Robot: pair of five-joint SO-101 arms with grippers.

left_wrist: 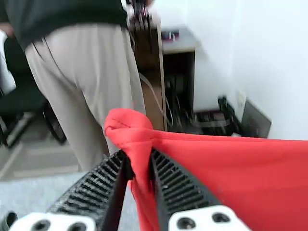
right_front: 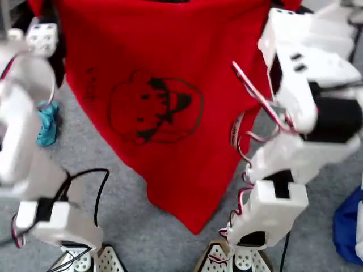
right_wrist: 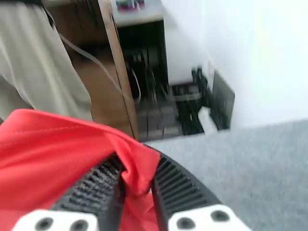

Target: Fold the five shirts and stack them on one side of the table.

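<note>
Aloft, the red shirt (right_front: 170, 113) hangs spread, its black print showing. The left gripper (left_wrist: 139, 160) and right gripper (right_wrist: 139, 167) each pinch a bunched edge.

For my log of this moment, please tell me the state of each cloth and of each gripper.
red shirt: unfolded, held up by two pinched edges, one corner hanging lowest.
left gripper: shut on the red shirt.
right gripper: shut on the red shirt.
teal cloth: crumpled on the table, not folded.
blue cloth: bunched up, not folded.
</note>
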